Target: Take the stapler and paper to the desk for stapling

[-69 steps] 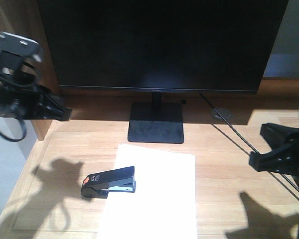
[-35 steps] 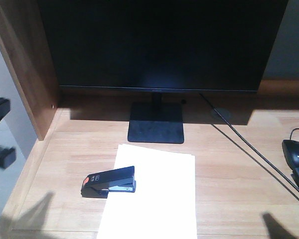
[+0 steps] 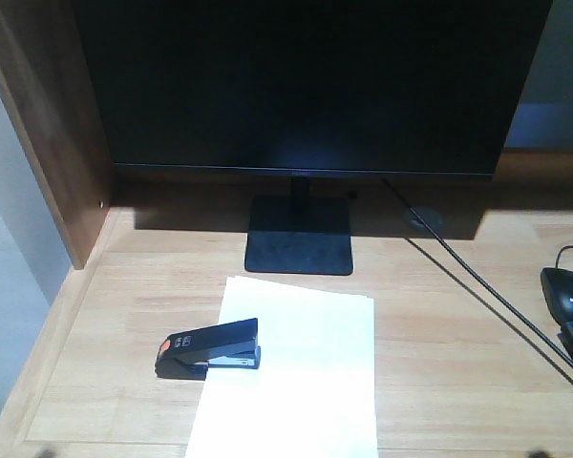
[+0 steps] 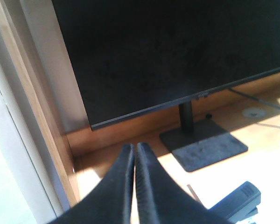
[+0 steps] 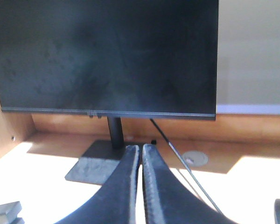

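Worktop (image 3: 458, 353): light wood, sunlit at the front, shaded at the back edge; brown side panel (image 3: 48, 134) along the left edge.

Monitor (image 3: 310, 86): dark, on a flat stand (image 3: 299, 239) at back centre; cable (image 3: 477, 291) trailing from the stand toward the right edge.

Paper (image 3: 301, 382): one white sheet, flat at front centre, running off the front edge of the view.

Stapler (image 3: 208, 349): black, orange patch at its left end, lying across the left edge of the paper, nose over the sheet, tail on bare wood. Closed and apparently not pressed.

Mouse (image 3: 567, 296): black, at the right edge, well apart from the paper.

Left gripper (image 4: 133, 151): jaws pressed together, empty, raised over the front left of the worktop, stapler low at right in its wrist view.

Right gripper (image 5: 140, 151): jaws likewise clenched on nothing, aimed at the stand.

Neither arm visible in the front view.

Progress, as judged: fetching and placing seemingly complete, both items on the worktop. Remaining, if anything: pressing the stapler; no staple discernible.
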`<state>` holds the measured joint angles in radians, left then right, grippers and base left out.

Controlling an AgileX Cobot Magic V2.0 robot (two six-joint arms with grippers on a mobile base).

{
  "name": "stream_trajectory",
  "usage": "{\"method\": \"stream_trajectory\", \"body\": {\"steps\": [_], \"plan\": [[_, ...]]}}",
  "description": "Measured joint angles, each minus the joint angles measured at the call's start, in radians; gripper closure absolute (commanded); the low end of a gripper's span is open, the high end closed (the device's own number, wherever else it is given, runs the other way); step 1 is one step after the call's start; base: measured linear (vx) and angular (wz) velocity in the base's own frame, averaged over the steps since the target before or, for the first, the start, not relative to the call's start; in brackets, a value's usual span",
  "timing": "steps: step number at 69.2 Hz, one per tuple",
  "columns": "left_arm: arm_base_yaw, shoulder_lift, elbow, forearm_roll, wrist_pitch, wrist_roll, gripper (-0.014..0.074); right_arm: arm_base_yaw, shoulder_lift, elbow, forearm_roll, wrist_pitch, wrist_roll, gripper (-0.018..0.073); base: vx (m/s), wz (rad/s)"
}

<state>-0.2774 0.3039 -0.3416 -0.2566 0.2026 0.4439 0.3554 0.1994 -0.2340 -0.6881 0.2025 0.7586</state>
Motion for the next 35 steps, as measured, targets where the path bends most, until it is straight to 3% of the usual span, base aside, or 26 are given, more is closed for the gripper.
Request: {"method": "stream_trajectory", "body": {"steps": [35], "plan": [[0.0, -0.029, 0.006, 0.0, 0.013, 0.0, 0.0603, 0.0, 0.0, 0.0, 0.0, 0.003, 0.001, 0.0564, 0.0, 0.0]]}}
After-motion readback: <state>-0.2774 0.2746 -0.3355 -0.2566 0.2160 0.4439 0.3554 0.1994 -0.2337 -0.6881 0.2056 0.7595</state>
